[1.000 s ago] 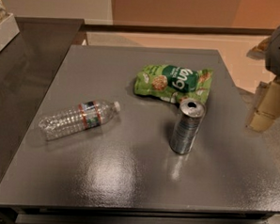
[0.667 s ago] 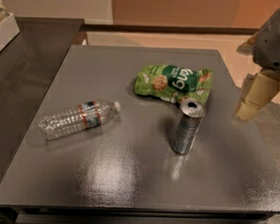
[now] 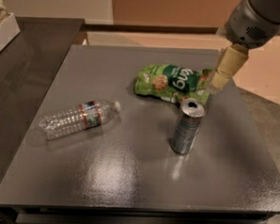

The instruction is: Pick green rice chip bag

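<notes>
Grey desk [image 3: 127, 179]: green rice chip bag [image 3: 172, 82] lies just left of the end effector [image 3: 217, 84] tip; it isn't gripped.

We are looking at only a small part of the robot, reaching in at the upper right of the view. We are seeing a rounded wrist housing [image 3: 258, 16] in pale matte grey, smooth and free of visible screws or cables. On its lower face we are making out a small grille [image 3: 255, 33], an oval patch of dark slanted slots. Below the housing the gripper [image 3: 216, 84] is hanging down and to the left, and we are noting its cream, almost ivory colour, its blocky straight-edged shape, and a slightly lighter, narrower section towards its lower end.
</notes>
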